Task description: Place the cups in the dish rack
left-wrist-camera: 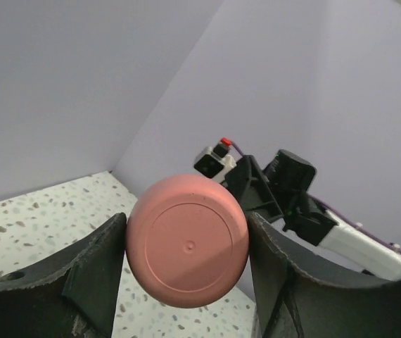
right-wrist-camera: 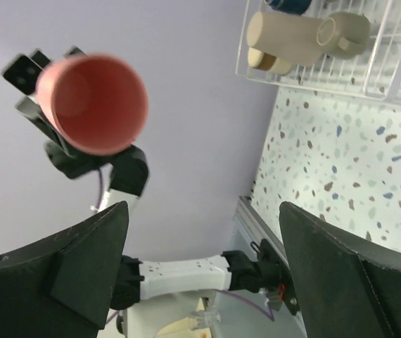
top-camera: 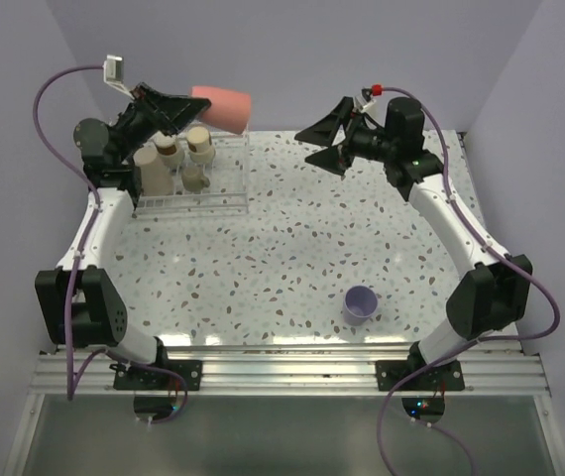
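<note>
My left gripper (top-camera: 199, 107) is shut on a red-pink cup (top-camera: 223, 107) lying sideways in the air above the far edge of the white wire dish rack (top-camera: 195, 207). From the left wrist the cup's round base (left-wrist-camera: 188, 241) fills the gap between both fingers. Several beige cups (top-camera: 151, 167) stand in the rack. My right gripper (top-camera: 315, 145) hovers open and empty to the right of the held cup, facing its mouth (right-wrist-camera: 91, 103). A lavender cup (top-camera: 361, 302) stands upright on the table at the near right.
The rack (right-wrist-camera: 331, 67) sits at the table's far left corner against the lavender walls. Beige cups (right-wrist-camera: 285, 36) lie inside it in the right wrist view. The speckled tabletop (top-camera: 282, 248) stretches between the rack and the lavender cup.
</note>
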Controlling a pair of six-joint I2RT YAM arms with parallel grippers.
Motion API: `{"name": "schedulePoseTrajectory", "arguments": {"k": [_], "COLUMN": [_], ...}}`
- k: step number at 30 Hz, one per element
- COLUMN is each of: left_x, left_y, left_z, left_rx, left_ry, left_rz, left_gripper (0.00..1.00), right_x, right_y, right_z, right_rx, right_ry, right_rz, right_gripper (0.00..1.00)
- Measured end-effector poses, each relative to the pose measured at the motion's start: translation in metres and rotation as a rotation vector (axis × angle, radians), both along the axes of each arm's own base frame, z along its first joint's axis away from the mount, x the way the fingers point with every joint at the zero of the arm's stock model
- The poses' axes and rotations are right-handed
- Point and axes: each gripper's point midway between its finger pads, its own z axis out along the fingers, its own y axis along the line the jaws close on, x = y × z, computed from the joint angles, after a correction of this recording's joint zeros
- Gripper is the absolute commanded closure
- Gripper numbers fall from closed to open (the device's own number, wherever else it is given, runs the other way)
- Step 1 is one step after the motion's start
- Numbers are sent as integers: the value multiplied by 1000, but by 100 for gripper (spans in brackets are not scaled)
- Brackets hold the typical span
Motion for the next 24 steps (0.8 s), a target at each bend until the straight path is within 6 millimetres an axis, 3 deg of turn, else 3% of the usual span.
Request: {"name": "schedulePoseTrajectory", "arguments": {"k": [7,9,12,20,24], "left_x": [49,66,93,153,173], "left_y": [16,23,35,63,65], "left_z": [10,4,-23,-129,-152], "left_rx": [190,239,315,526,635], "left_ry": [5,21,96,342,372], "left_rz": [189,246,324,439,474], "left_gripper": [100,100,100,100,100], "right_x": [-12,-14,-16,-17,-16], "right_y": [-3,-4,-6,-9,-11], "right_z": [-20,-23,-28,-41,-44], "right_rx": [-95,-113,-132,-181,-193], "right_ry": [21,21,23,30,31], "right_rz": [9,10,15,11,11], "right_gripper": [9,9,9,9,9]}}
